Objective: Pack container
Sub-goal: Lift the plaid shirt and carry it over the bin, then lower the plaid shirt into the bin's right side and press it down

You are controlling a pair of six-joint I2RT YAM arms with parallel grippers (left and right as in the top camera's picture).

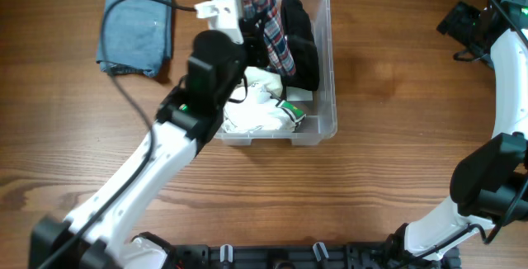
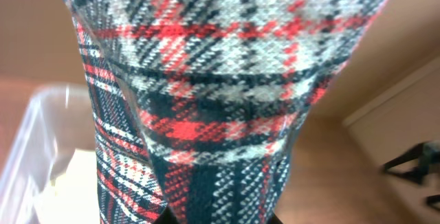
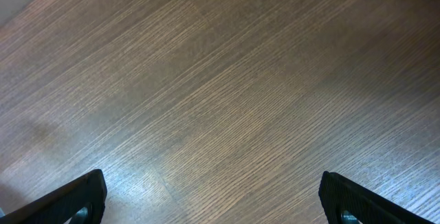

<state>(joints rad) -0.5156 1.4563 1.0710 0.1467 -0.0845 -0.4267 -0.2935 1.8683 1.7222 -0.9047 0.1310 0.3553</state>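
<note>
The clear plastic container (image 1: 323, 71) stands at the table's back middle, holding white cloth (image 1: 256, 112) and a black garment (image 1: 301, 38). My left gripper (image 1: 239, 9) is shut on a red, white and navy plaid cloth (image 1: 268, 17) and holds it above the container's far left part. In the left wrist view the plaid cloth (image 2: 220, 100) fills the frame, with the container's rim (image 2: 27, 135) at the left. My right gripper (image 3: 213, 207) is open and empty over bare wood; its arm (image 1: 507, 63) is at the far right.
A folded blue denim cloth (image 1: 136, 34) lies left of the container. A black cable (image 1: 124, 87) runs from my left gripper along my left arm. The right arm's base (image 1: 487, 186) stands at the front edge, right of the middle.
</note>
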